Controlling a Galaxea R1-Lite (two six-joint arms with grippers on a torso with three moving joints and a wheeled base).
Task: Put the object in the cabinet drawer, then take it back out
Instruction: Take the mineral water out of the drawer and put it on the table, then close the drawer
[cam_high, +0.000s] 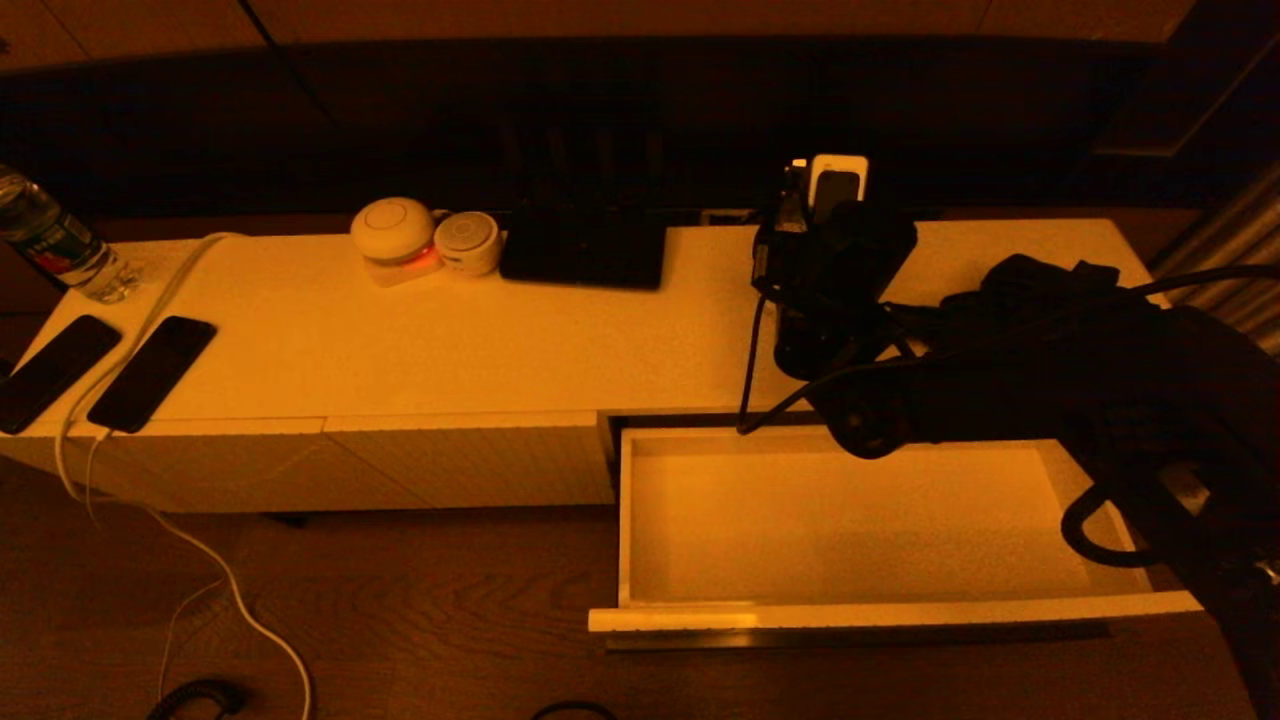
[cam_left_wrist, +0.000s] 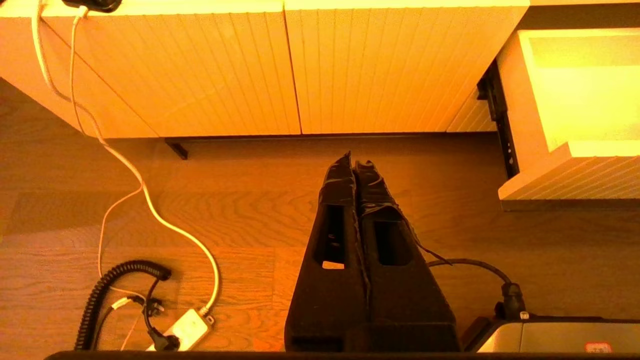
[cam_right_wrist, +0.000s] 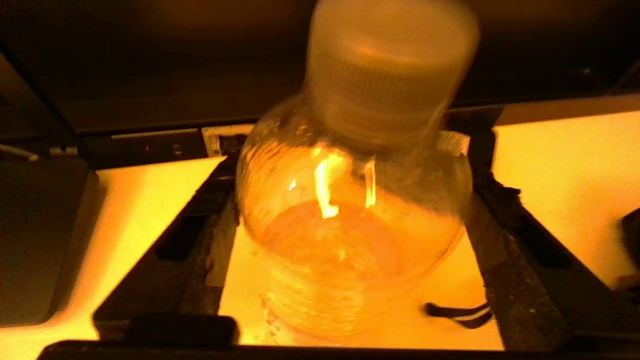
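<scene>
The object is a clear plastic bottle (cam_right_wrist: 350, 240) with a pale ribbed cap. It stands on the white cabinet top (cam_high: 500, 340), behind the drawer, and shows blurred in the right wrist view. My right gripper (cam_right_wrist: 350, 160) is open around its body, one black finger on each side, with a narrow gap showing beside one finger. In the head view the gripper (cam_high: 800, 300) covers most of the bottle. The cabinet drawer (cam_high: 640, 520) is pulled out and holds nothing. My left gripper (cam_left_wrist: 355, 165) hangs shut over the wooden floor.
On the cabinet top lie two dark phones (cam_high: 150, 370), a second bottle (cam_high: 50, 240), two round white devices (cam_high: 392, 235) and a flat dark box (cam_high: 585, 245). A white cable (cam_high: 150, 300) runs down to a power strip (cam_left_wrist: 185, 330) on the floor.
</scene>
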